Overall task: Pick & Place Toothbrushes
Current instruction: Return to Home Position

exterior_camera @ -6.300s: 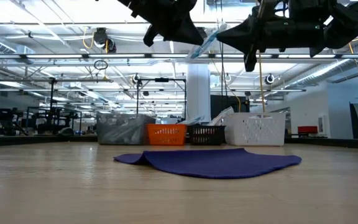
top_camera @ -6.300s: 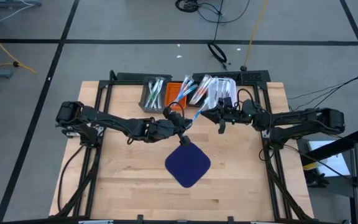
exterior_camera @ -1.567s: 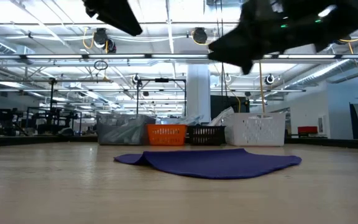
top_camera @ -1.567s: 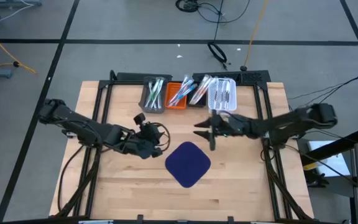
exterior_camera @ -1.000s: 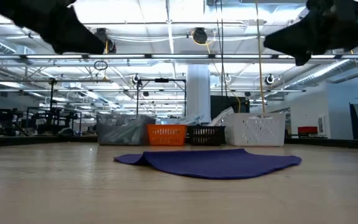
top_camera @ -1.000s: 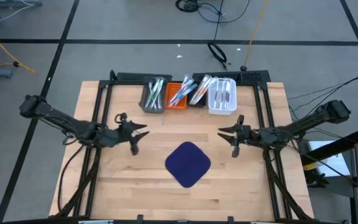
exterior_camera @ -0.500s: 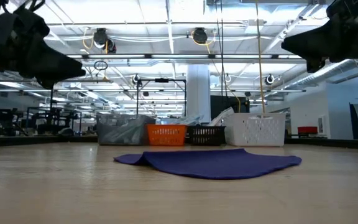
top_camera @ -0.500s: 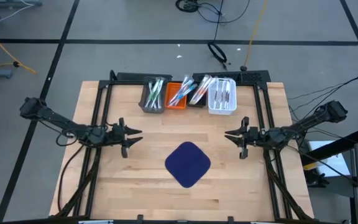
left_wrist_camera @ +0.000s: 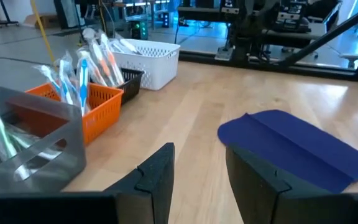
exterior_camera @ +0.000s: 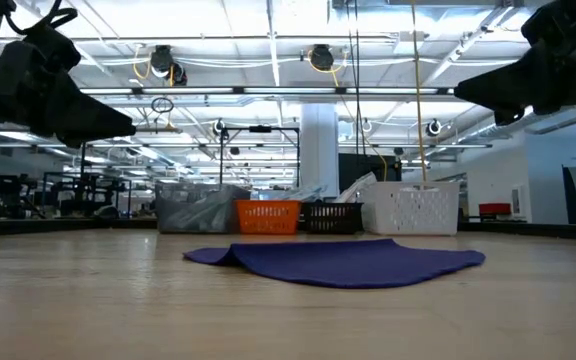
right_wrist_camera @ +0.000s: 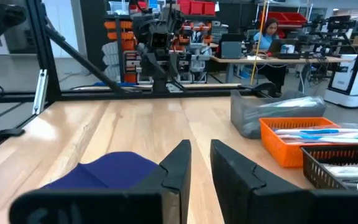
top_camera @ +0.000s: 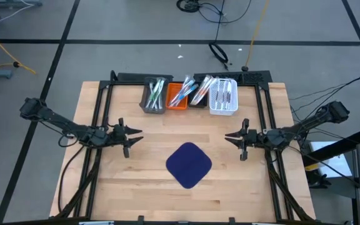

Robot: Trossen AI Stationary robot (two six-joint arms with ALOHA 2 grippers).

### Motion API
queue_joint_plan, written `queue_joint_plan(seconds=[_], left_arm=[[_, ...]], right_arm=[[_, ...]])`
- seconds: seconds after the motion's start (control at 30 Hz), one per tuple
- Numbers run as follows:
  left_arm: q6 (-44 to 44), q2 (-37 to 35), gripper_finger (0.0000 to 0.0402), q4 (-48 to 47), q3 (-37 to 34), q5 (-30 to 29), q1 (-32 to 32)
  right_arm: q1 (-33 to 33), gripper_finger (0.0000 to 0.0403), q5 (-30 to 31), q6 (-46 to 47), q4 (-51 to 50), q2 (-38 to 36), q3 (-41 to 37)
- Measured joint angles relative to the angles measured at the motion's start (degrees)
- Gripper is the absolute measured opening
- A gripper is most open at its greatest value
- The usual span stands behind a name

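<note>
The toothbrushes (top_camera: 200, 89) lie and lean in a row of four small bins at the table's far edge: grey (top_camera: 153, 97), orange (top_camera: 179, 99), black (top_camera: 198, 100) and white (top_camera: 224, 97). My left gripper (top_camera: 140, 132) hovers above the table left of the dark blue mat (top_camera: 189, 164). It is open, with nothing between its fingers (left_wrist_camera: 160, 174). My right gripper (top_camera: 226, 137) hovers right of the mat, its fingers (right_wrist_camera: 179, 165) a narrow gap apart and empty. Both point toward the table's middle.
The blue mat (exterior_camera: 338, 260) lies slightly creased on the wood at the table's centre, between the two grippers. Bare wood lies near the front edge and on both sides. Black frame rails (top_camera: 102, 94) run along the table's edges. A person sits at a desk (right_wrist_camera: 267, 31) far behind.
Both arms have drawn back a little toward their own sides of the table and come down somewhat, the left more plainly. The mat and the bins with the toothbrushes have stayed where they were.
</note>
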Motion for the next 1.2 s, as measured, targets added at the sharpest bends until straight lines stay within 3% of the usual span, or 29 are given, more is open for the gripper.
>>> queue_joint_plan(seconds=[0.3,0.53,0.9,1.03,1.2], left_arm=[[0.0,0.0,0.0145,0.1,0.0,-0.1,0.2],[0.0,-3.1,0.0145,-2.2,0.0,-0.1,0.4],[0.0,-18.4,0.0145,-14.1,0.0,0.0,1.9],[0.1,-24.4,0.0145,-18.2,0.1,-0.1,4.5],[0.0,-31.2,0.0145,-18.3,0.1,-0.1,8.7]], right_arm=[[0.0,0.0051,0.1,0.0,-0.8,-0.5,-0.1],[-0.1,0.0052,0.1,0.0,-2.7,-10.6,-0.1],[-5.5,0.0053,0.1,0.0,-2.9,-31.3,-0.1],[-7.9,0.0051,0.2,0.0,4.6,-31.2,-0.1],[-10.5,0.0052,0.1,0.0,6.1,-31.2,-0.1]])
